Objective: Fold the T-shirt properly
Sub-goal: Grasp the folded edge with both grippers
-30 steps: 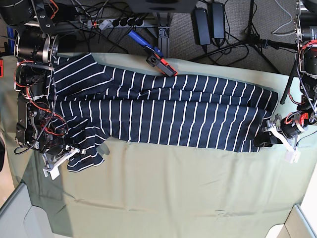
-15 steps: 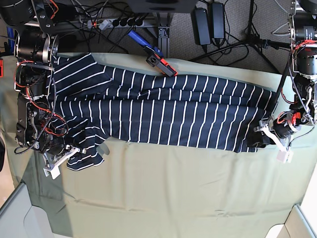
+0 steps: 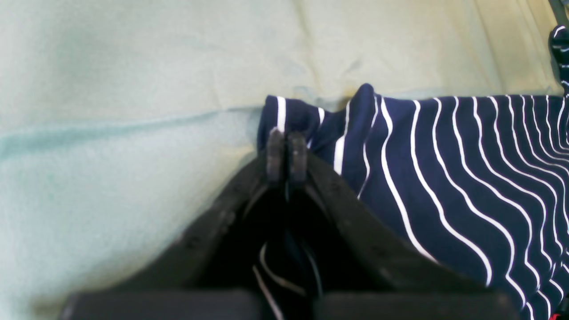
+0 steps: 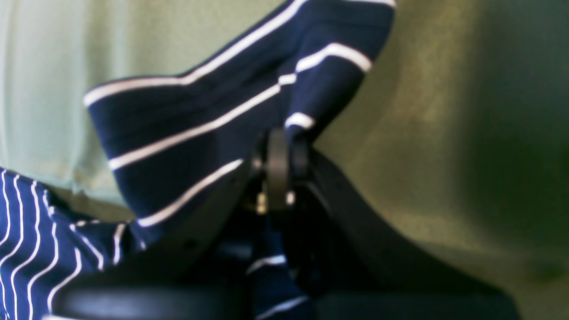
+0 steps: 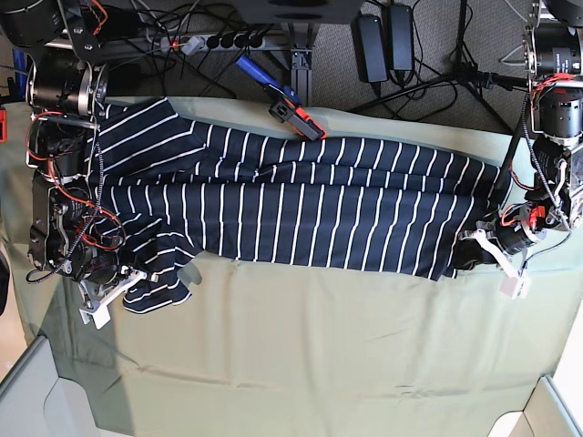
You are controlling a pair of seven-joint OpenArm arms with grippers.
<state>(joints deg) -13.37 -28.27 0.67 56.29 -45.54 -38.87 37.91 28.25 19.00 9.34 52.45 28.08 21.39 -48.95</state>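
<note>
Base view, my left tool (image 5: 477, 253) pinching T-shirt (image 5: 301, 205) hem, right tool (image 5: 129, 276) pinching its sleeve, no readable writing

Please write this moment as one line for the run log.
left gripper: shut on T-shirt corner | right gripper: shut on sleeve | shirt: flat on table cloth

The left claw (image 5: 466, 254) has slid inward and clamped onto the T-shirt (image 5: 310, 214) corner.
</note>
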